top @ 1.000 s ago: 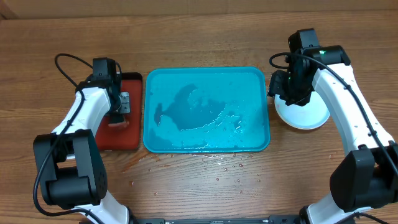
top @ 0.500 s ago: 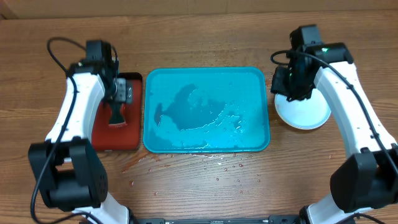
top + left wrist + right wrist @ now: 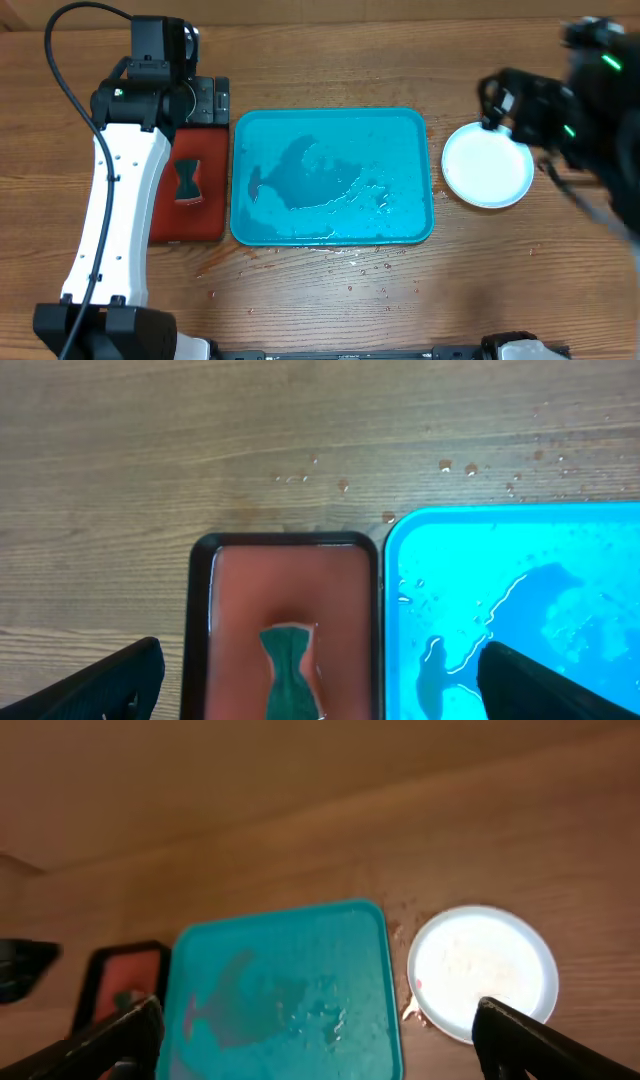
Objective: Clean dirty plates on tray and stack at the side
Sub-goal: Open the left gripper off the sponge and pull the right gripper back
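Our left claw [image 3: 320, 670] hangs spread over the red tray [image 3: 165, 215] and its green sponge [image 3: 188, 183]; our right claw [image 3: 320, 1020] is spread too. A white plate [image 3: 487, 165] sits just right of the wet cyan tray [image 3: 400, 130].

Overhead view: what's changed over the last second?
The left fingers let go of the sponge, leaving it on the red tray, and drew back toward the far edge of the table. The right fingers pulled rightward off the plate. The tray, plate and red tray stayed put.
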`<action>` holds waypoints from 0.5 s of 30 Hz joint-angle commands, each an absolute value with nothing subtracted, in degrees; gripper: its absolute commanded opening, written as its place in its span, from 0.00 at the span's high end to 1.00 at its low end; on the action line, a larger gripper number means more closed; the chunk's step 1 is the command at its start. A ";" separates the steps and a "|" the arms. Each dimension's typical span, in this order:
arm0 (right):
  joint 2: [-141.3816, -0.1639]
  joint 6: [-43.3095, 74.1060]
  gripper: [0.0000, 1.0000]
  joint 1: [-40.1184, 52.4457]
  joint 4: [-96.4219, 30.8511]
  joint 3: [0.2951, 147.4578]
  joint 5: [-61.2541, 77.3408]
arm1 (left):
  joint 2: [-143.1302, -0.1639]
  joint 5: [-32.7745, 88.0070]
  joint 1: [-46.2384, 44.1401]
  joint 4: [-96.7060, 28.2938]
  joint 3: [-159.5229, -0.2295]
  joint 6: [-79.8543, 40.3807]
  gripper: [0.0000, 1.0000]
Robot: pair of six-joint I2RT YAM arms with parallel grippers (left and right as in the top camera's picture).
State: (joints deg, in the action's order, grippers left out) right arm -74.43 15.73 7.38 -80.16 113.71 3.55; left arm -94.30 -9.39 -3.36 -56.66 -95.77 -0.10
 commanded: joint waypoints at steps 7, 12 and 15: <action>-65.58 14.76 0.00 7.44 -80.49 114.30 2.66 | -95.13 -9.10 -3.14 -56.75 -95.83 -1.32 0.00; -64.34 14.76 0.00 7.44 -80.75 114.30 2.66 | -95.13 -9.10 -3.14 -56.75 -95.81 -1.32 0.00; -64.36 14.76 0.00 7.44 -83.13 114.26 2.63 | -95.13 -9.10 -3.14 -56.75 -95.83 -1.32 0.00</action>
State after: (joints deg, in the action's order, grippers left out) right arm -64.45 15.62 7.38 -82.52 113.73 3.40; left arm -94.74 -9.39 -3.36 -56.80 -95.77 -0.10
